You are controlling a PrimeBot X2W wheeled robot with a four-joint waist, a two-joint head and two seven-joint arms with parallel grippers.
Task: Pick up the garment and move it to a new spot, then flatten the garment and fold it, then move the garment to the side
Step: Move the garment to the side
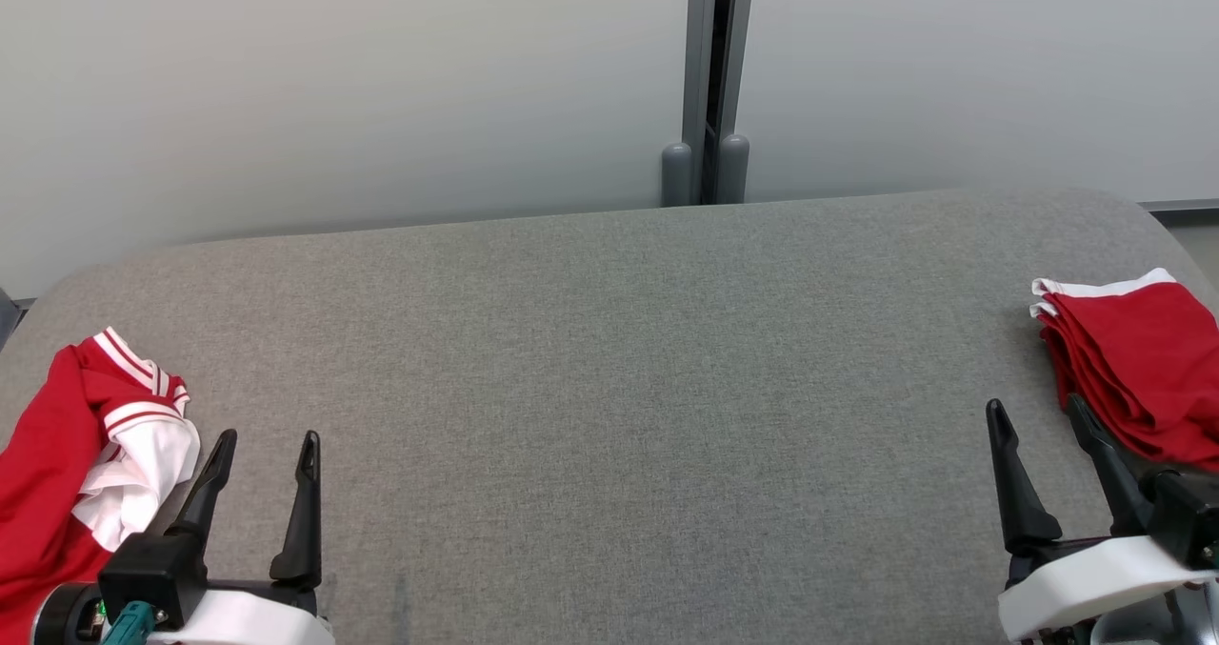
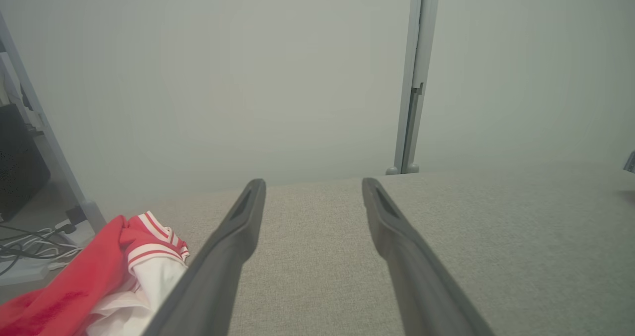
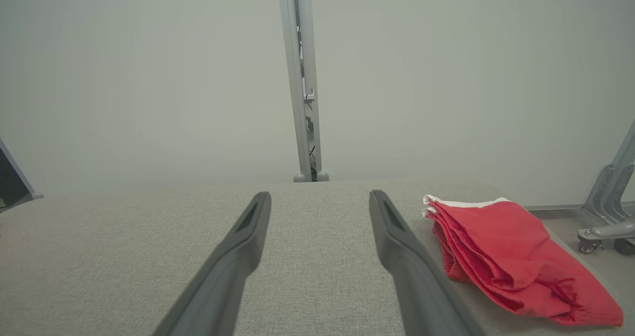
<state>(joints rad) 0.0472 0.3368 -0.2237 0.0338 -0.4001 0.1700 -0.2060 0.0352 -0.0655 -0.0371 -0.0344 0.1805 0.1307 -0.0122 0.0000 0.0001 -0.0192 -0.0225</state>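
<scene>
Across the grey table [image 1: 609, 359] both claws hover empty, fingers spread wide, the middle bare, I'd guess as room for flattening. At the left edge a crumpled red-and-white garment [image 1: 57, 454] lies just beside the left claw [image 1: 268, 440], likely the next pick. A folded red stack [image 1: 1143, 369] sits at the right edge by the right claw [image 1: 1036, 407], seemingly set aside. The left wrist view adds cables [image 2: 30, 249] on the floor past the garment; the right wrist view adds a wheeled frame [image 3: 607, 192] beyond the stack.

Even, soft light; wrist views hazy, faint shadows
</scene>
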